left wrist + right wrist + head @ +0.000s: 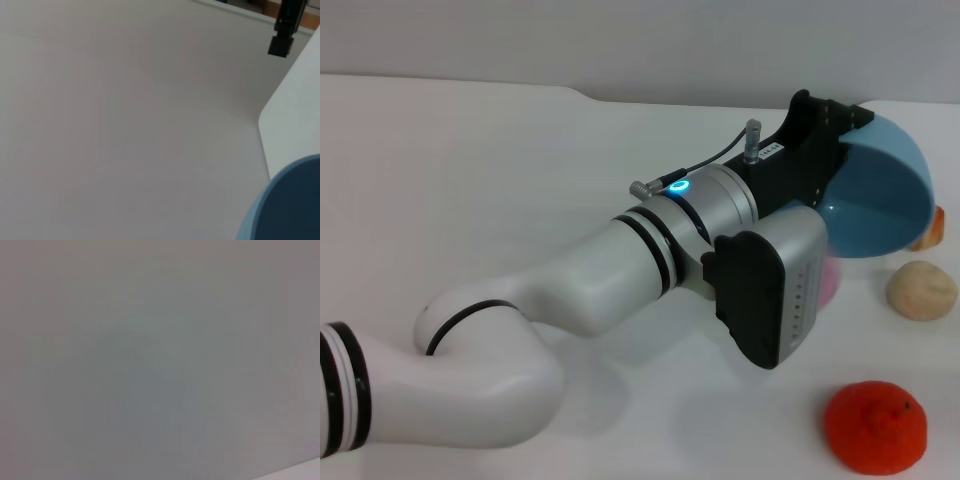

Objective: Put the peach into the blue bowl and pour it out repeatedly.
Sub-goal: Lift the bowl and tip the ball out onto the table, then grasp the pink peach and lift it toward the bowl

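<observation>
The worktop (470, 180) is viewed downward from the head. The blue bowl (880, 195) rim (285, 205) is shared closely by the left wrist view. Only blank grey is seen by the right wrist view.

The blue bowl (880, 195) is lifted up and tipped on its side, its shiny inside facing out. The peach (828, 283) (just a pink edge showing) lies on the bench below it.

A white table (470, 190) fills nearly all of the head view, its surface smooth and evenly lit, with soft shadows. Its far edge runs across at twelve o'clock, with a shallow step around eleven. Beyond it stands a plain pale grey wall (570, 40), bare and featureless
</observation>
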`<state>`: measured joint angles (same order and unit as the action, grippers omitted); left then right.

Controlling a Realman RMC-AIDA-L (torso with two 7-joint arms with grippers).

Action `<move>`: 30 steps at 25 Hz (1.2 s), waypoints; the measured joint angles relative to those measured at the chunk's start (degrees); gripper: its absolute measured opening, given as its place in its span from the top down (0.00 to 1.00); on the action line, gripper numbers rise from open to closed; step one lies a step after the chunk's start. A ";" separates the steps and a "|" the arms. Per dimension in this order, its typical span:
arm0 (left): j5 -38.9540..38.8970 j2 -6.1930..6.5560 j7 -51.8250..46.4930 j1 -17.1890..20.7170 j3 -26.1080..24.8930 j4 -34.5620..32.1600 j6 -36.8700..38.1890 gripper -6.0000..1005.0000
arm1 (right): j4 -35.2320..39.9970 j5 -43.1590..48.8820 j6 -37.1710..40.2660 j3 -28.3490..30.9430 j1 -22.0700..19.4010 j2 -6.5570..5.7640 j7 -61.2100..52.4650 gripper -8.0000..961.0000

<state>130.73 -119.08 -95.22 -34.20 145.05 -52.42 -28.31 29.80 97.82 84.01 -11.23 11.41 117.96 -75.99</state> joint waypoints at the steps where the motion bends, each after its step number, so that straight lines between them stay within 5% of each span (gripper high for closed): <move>1: -0.36 0.00 -0.22 0.19 -0.08 -0.02 0.05 1.00 | -0.06 0.00 0.07 -0.02 0.03 0.01 -0.01 0.59; 7: -14.58 -0.01 -1.56 0.17 -4.21 -1.78 1.52 1.00 | 0.00 4.47 1.22 -2.12 0.75 -0.24 -4.43 0.59; 13: -33.44 0.35 -8.28 -4.27 -18.33 1.19 18.47 1.00 | 1.71 18.40 5.84 -9.96 5.73 -1.71 -15.03 0.60; 18: -37.47 0.49 -13.75 -7.86 -26.96 6.73 31.08 1.00 | 1.12 27.72 4.45 -12.71 12.84 -0.63 -19.34 0.60; 23: -37.51 0.44 -15.17 -8.04 -26.91 7.65 32.36 1.00 | -3.53 33.19 -0.51 -14.72 19.68 0.27 -21.29 0.60; 30: -37.26 0.33 -15.20 -7.69 -26.77 8.26 31.68 1.00 | -11.85 33.75 -10.75 -26.38 26.26 0.64 -22.51 0.61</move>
<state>93.47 -118.76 -110.42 -41.89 118.29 -44.16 3.37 17.96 131.58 73.26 -37.61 37.66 118.61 -98.50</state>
